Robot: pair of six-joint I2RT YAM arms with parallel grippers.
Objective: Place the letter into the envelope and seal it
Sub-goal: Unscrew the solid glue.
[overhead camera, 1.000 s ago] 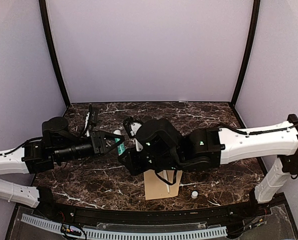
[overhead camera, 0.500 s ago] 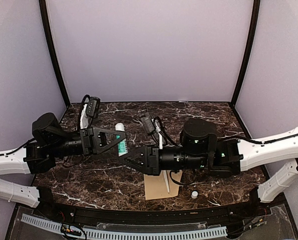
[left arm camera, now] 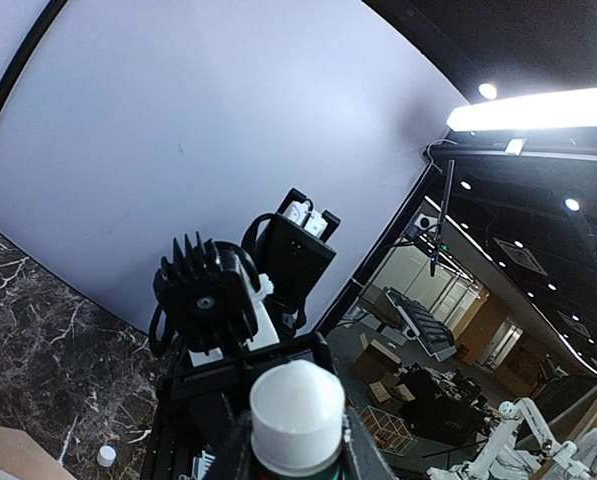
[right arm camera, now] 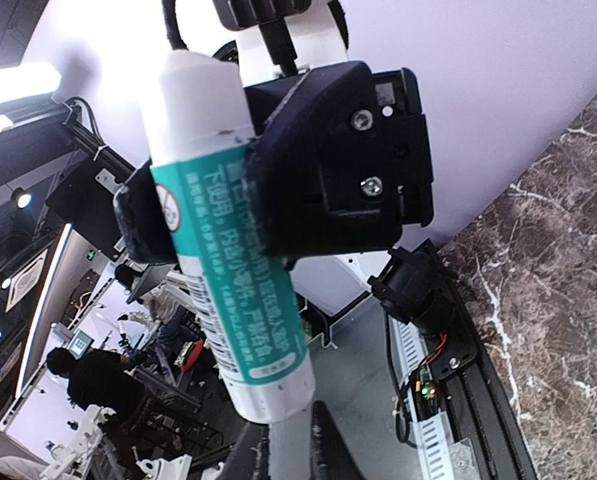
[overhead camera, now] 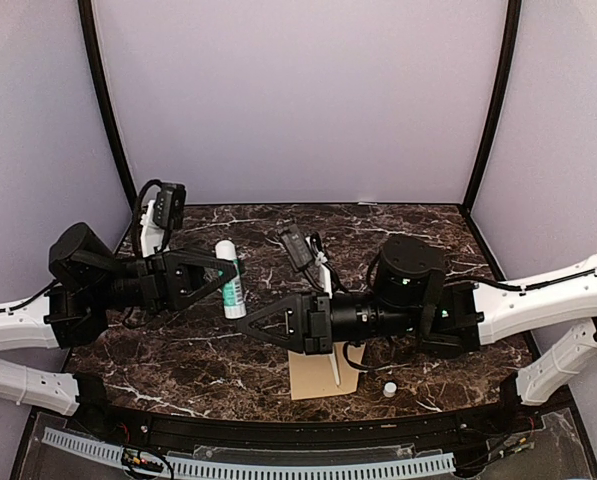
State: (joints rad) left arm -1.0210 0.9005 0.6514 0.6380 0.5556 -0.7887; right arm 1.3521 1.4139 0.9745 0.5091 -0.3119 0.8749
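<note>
1. the left gripper [overhead camera: 225, 277] is pinching a glue stick [overhead camera: 233, 298] around its middle. its fingers are pressing on the teal label, and the stick is hanging in the air above the marble table [overhead camera: 418, 232].
2. the glue stick is standing roughly on end, slightly tilted. 1 white end is sticking out of the grip on each side.
3. the right gripper [overhead camera: 245, 325] is pointing left toward the left arm, with its tips sitting just beside the lower white end of the glue stick. whether they are touching it is not showing.
4. in the right wrist view the 2 right fingertips [right arm camera: 323, 450] are sitting close together. whether they are fully pressed together or gripping anything cannot be told.
5. the envelope [overhead camera: 311, 380] is lying flat on the table near the front edge, partly under the right arm.
6. a thin white strip [overhead camera: 334, 368] is resting on the envelope. what it is cannot be told.
7. a small white cap [overhead camera: 389, 388] is sitting on the table just right of the envelope, apart from it.
</note>
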